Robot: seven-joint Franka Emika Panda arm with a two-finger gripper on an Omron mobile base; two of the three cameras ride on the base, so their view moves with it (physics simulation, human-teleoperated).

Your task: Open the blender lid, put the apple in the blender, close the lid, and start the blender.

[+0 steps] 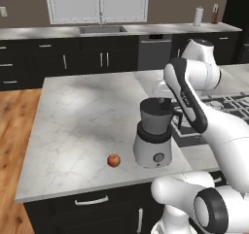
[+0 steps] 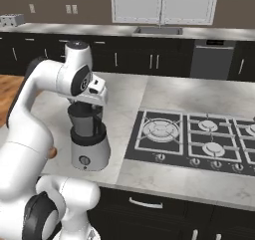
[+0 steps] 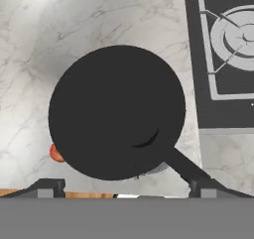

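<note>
A: Hand view puts us straight above the flat black round blender lid (image 3: 117,111), a dark disc across the middle of the frame, with the jar's black side handle running off toward the lower right. The two dark finger tips (image 3: 49,187) stand far apart at the bottom edge with nothing between them, so we read the two-finger gripper (image 3: 126,189) as wide open and empty.

B: Agreed. In the left base view the countertop blender with its rounded light-grey base and translucent dark-grey jar (image 1: 154,136) sits right of centre on the pale marble counter (image 1: 78,116), and the small round red-orange apple (image 1: 114,160) lies just beside it, to its lower left, apart from the base.

A: The right base view shows our hand low over the jar top, left of the black gas hob (image 2: 194,139). We can only just make out the lid's off-centre knob in the hand view; black on black nearly hides it.

B: We judge the lid light and rigid, probably smooth, so a pinch on the rim could slip. The small raised knob near the handle side looks like the better hold, if we centre over it and lift straight up.

A: The apple should be firm and prone to roll; we would close across its widest part
</note>
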